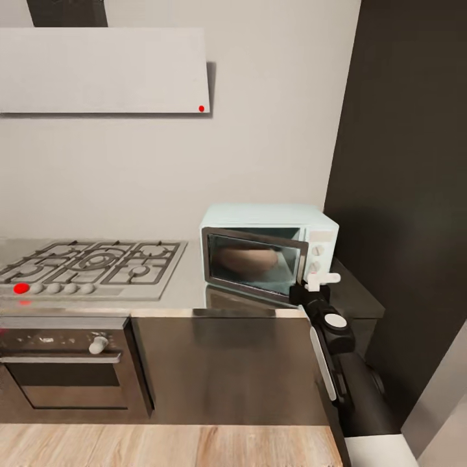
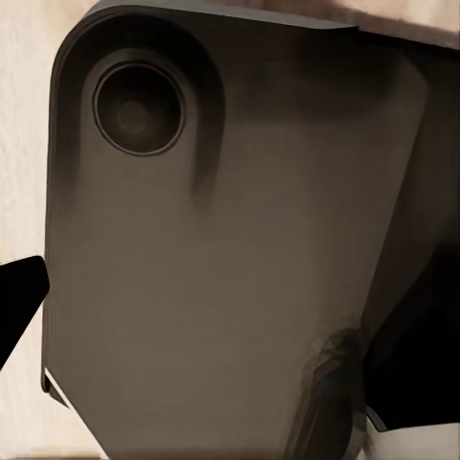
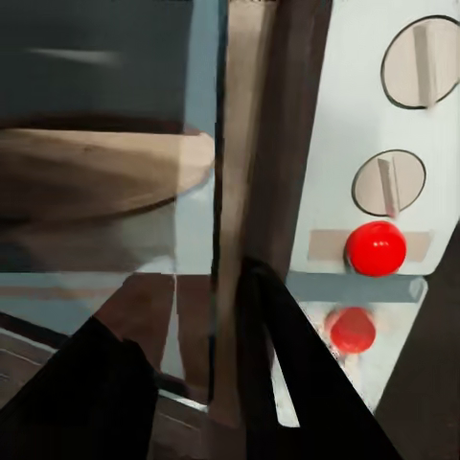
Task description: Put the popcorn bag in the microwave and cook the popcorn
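The mint-blue microwave (image 1: 269, 250) stands on the grey countertop (image 1: 188, 282) against the wall. Its dark glass door (image 1: 254, 263) sits slightly ajar, hinged at the left. Behind the glass a tan-brown rounded shape shows, the popcorn bag (image 1: 246, 259) (image 3: 96, 172); the popcorn itself is hidden. My right gripper (image 1: 322, 280) (image 3: 182, 297) is at the door's free right edge, below the knobs (image 3: 388, 182), open, with its dark fingers (image 3: 287, 374) on either side of that edge. A red indicator dot (image 3: 376, 247) glows under the knobs. Both black fingertips (image 2: 19, 297) of my left gripper show, with my own dark body between them.
A gas cooktop (image 1: 91, 266) lies left of the microwave, with a built-in oven (image 1: 65, 363) below it and a white hood (image 1: 104, 71) above. A tall dark panel (image 1: 402, 194) closes the right side. A wooden surface (image 1: 162, 447) runs along the near edge.
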{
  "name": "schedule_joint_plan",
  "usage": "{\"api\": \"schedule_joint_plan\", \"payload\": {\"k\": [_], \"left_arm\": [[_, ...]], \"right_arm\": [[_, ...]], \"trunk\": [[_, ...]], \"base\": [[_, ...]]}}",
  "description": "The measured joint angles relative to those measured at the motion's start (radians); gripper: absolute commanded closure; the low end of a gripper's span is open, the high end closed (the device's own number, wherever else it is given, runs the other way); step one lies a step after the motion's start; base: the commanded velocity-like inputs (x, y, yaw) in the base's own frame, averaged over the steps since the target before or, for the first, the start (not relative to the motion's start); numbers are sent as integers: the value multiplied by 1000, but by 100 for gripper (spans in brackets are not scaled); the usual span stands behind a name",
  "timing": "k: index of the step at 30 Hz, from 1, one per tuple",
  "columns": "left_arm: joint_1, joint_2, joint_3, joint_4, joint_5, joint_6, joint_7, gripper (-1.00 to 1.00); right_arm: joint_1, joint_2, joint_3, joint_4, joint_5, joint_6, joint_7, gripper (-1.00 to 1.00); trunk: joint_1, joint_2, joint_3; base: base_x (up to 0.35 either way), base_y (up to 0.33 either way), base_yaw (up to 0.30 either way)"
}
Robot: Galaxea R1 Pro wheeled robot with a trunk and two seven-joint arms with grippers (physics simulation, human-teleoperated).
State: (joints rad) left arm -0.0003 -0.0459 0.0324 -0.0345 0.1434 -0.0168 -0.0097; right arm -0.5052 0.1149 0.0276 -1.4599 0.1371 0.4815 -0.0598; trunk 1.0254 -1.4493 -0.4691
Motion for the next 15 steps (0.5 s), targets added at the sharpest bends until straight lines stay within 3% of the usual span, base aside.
{"api": "schedule_joint_plan", "payload": {"k": [1, 2, 5, 10, 15], "left_arm": [[0, 0, 0, 0, 0, 0, -1, -100], [0, 0, 0, 0, 0, 0, -1, -100], [0, 0, 0, 0, 0, 0, -1, -100], [0, 0, 0, 0, 0, 0, -1, -100], [0, 0, 0, 0, 0, 0, -1, -100]], "right_arm": [[0, 0, 3, 0, 0, 0, 0, 100], [0, 0, 4, 0, 0, 0, 1, -100], [0, -1, -53, -1, 11, 3, -5, -100], [0, 0, -51, -4, 21, 40, -4, -100], [2, 0, -50, -3, 18, 170, 3, -100]], "trunk": [[0, 0, 0], [0, 0, 0], [0, 0, 0], [0, 0, 0], [0, 0, 0]], "base": [[-63, 0, 0], [0, 0, 0], [0, 0, 0], [0, 0, 0], [0, 0, 0]]}}
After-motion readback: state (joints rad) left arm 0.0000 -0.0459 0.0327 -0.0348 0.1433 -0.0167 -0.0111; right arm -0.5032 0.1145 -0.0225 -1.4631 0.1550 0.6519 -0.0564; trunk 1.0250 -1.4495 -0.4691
